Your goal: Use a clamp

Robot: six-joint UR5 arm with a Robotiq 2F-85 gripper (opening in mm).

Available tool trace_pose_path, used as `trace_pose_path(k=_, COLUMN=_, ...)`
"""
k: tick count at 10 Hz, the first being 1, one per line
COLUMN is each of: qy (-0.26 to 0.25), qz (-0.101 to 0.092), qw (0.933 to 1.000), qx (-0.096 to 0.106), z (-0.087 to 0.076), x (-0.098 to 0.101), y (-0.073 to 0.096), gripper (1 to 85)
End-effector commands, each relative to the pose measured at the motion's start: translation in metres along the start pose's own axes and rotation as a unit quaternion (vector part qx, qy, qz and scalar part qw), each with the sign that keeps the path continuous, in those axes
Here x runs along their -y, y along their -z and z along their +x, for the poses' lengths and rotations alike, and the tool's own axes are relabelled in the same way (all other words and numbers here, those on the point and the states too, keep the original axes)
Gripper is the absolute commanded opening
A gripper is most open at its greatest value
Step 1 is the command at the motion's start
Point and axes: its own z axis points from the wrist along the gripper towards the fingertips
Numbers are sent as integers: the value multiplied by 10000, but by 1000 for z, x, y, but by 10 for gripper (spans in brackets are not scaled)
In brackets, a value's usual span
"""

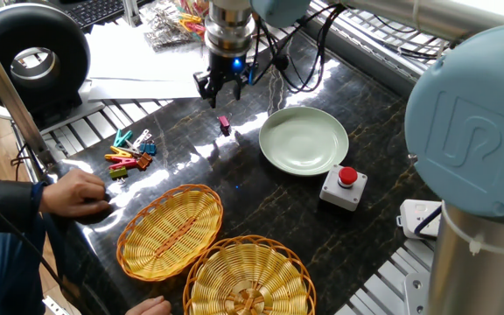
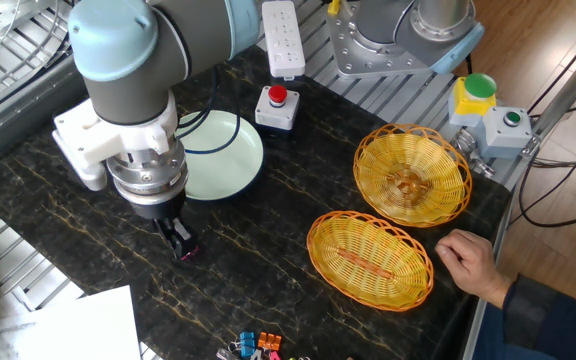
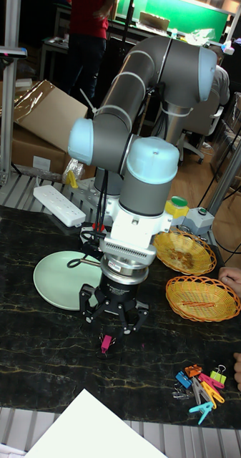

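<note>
The clamp is a tiny pink clip with a dark end, lying on the black marble table left of the pale green plate. My gripper hangs just behind and above it, fingers spread and empty. In the tall fixed view the gripper sits directly over the clamp, its fingertips a short way above. In the other fixed view the gripper hides most of the clamp; only a pink tip shows.
A heap of coloured clips lies at the table's left edge near a person's hand. Two wicker baskets stand in front. A red button box sits right of the plate. White paper lies behind.
</note>
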Motion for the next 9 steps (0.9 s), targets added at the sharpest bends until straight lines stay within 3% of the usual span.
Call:
trace_pose_path(k=1, qy=-178, qz=46, qw=9997, qx=-184, z=9, x=4, y=7, gripper=510)
trace_pose_path(k=4, qy=-323, qz=-119, qw=9993, qx=138, z=-8, x=-4, y=7, gripper=553)
trace_pose_path(k=6, qy=-489, qz=-98, qw=9987, qx=112, z=-7, x=-3, y=7, gripper=553)
trace_pose_path(k=8, qy=-610, qz=35, qw=9981, qx=-15, z=-3, x=-10, y=-14, gripper=553)
trace_pose_path(k=9, qy=-638, qz=85, qw=9979, qx=-71, z=2, x=-11, y=-16, gripper=553)
